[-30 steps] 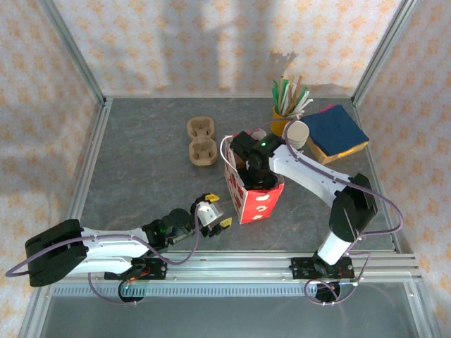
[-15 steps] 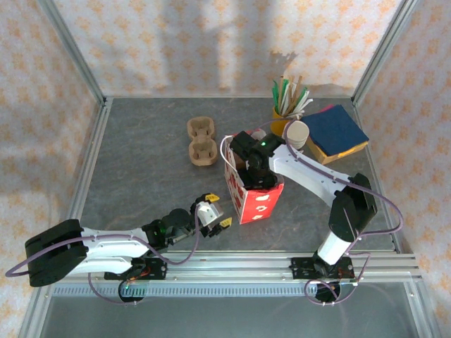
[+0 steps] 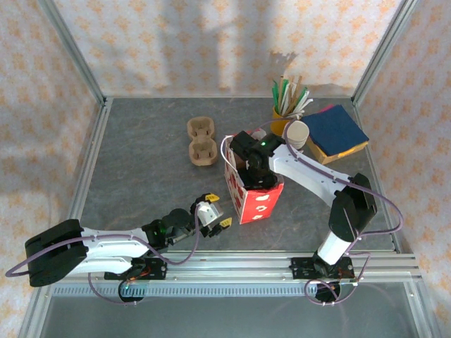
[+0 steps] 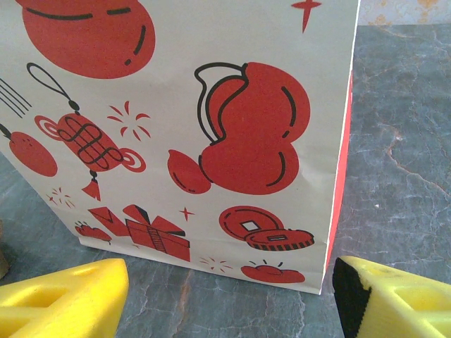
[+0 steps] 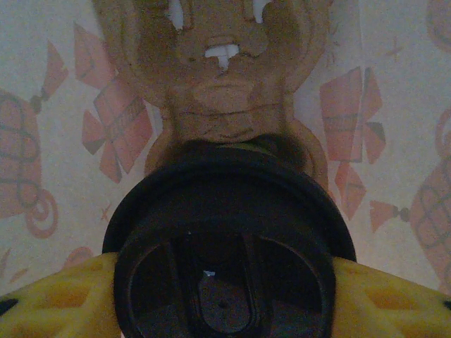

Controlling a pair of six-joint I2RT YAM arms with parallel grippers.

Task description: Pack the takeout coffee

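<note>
Takeout coffee cup [image 5: 225, 260], its round black plastic lid facing the wrist camera, is gripped by the right gripper [image 5: 225, 299], whose yellow fingers [image 5: 49, 299] stand partly spread and press against either side of the lid. It is held inside the red-and-white printed paper bag [image 3: 257, 201], with a brown moulded-pulp piece [image 5: 211, 70] beyond it. The left gripper [image 4: 225, 310] lies low over the grey stone-patterned table [image 4: 409, 141], jaws wide and holding nothing, just short of the bag's side.
</note>
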